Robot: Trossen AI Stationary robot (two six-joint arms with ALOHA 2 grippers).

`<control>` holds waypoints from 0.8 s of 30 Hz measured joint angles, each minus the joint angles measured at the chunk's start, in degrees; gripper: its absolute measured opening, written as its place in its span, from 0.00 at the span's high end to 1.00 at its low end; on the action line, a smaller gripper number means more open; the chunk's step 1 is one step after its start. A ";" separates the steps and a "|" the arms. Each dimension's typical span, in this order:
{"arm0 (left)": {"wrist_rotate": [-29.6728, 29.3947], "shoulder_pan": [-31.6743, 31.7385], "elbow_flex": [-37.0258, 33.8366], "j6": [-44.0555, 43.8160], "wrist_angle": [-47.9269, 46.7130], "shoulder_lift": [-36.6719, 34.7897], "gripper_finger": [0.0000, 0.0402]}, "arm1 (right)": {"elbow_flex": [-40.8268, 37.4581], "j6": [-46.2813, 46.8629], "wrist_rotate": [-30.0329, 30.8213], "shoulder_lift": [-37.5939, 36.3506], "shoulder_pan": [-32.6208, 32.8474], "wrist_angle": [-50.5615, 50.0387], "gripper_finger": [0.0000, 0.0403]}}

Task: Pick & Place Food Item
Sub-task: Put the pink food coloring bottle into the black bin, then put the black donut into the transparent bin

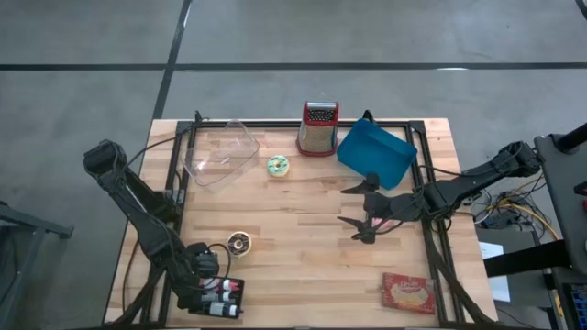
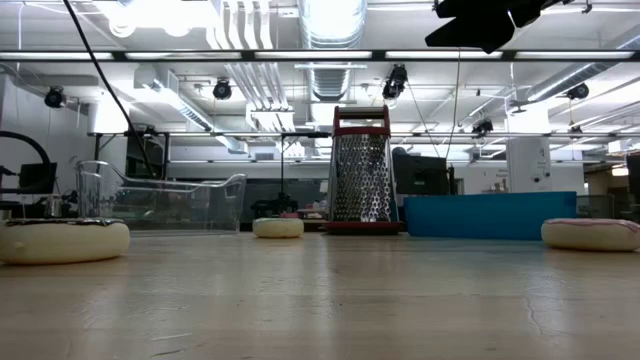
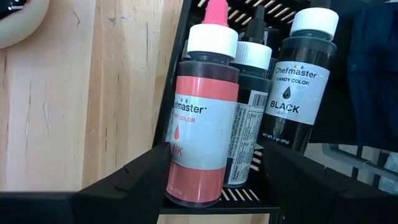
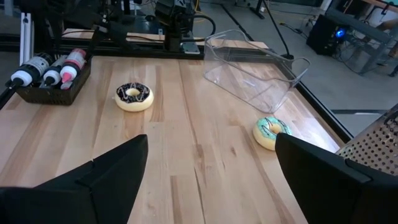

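A chocolate-iced doughnut (image 1: 240,243) lies flat on the wooden table near the front left. A green-iced doughnut (image 1: 278,165) lies beside the clear plastic tub (image 1: 220,152) at the back. My left gripper (image 3: 217,163) is at the front left corner, pointing steeply down over a black tray (image 1: 223,299) of food-colour bottles. It is open, with the pink bottle (image 3: 202,124) lying on its side between its fingers. My right gripper (image 1: 345,207) hangs open above the table's middle right with nothing between its fingers; both doughnuts (image 4: 134,96) (image 4: 272,132) show in its wrist view. My left gripper has one finger (image 3: 146,171) close beside the pink bottle's label (image 3: 180,155), low on the bottle; I cannot tell whether it touches. The other finger (image 3: 292,171) stands clear of the bottle. The bottle lies on its side in the tray.
A metal grater (image 1: 318,128) with a red top and a blue bin (image 1: 374,154) stand at the back right. A flat red packet (image 1: 408,293) lies at the front right. Two dark bottles (image 3: 298,81) lie beside the pink one. Bare wood lies in the table's middle.
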 joint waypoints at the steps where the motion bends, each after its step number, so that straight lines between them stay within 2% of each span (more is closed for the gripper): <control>1: -0.10 0.00 0.00 0.00 0.02 0.00 0.34 | 0.00 0.04 0.01 0.00 -0.01 0.01 0.13; 11: -0.62 0.00 0.00 0.23 0.50 -0.04 0.23 | 0.00 -0.01 0.00 0.00 -0.04 0.01 0.16; 19: -0.60 0.04 0.27 -0.19 0.09 -0.16 0.22 | 0.00 0.06 0.01 0.00 -0.02 0.01 0.15; 24: 0.33 1.76 4.21 -1.10 -5.25 -2.72 0.22 | -0.01 -0.01 0.01 0.00 -0.02 0.01 0.13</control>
